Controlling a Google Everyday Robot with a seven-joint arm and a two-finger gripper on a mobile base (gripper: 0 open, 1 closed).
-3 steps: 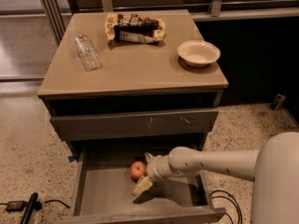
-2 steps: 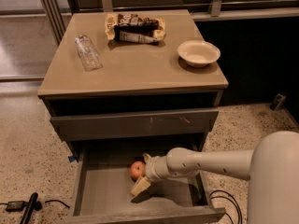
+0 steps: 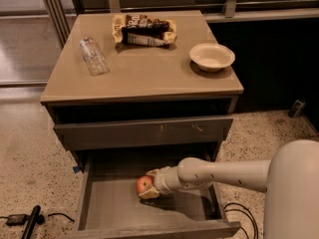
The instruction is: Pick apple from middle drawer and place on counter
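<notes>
Partly, your pale claw [image 3: 150,185] hides the right side of the small red-and-yellow apple [image 3: 143,184], so you cannot tell whether it grips the fruit. The apple lies on the floor of the open grey-brown wooden middle drawer [image 3: 112,203]. The glossy tan table [image 3: 144,76] carries a cream bowl [image 3: 212,57], a clear plastic bottle [image 3: 93,56] on its side and an opened snack bag [image 3: 144,30]. Speckled terrazzo floor [image 3: 30,153] surrounds the cabinet.

I can read no text anywhere on my feed. The snack bag [image 3: 144,30] at the back of the tabletop [image 3: 144,76] has pale lettering on dark print, but I cannot make out a word of it. Nothing is legible on the clear bottle [image 3: 93,56] lying near it. My tool [image 3: 149,185] sits low in the open middle drawer [image 3: 114,203], right at the apple [image 3: 143,183].
</notes>
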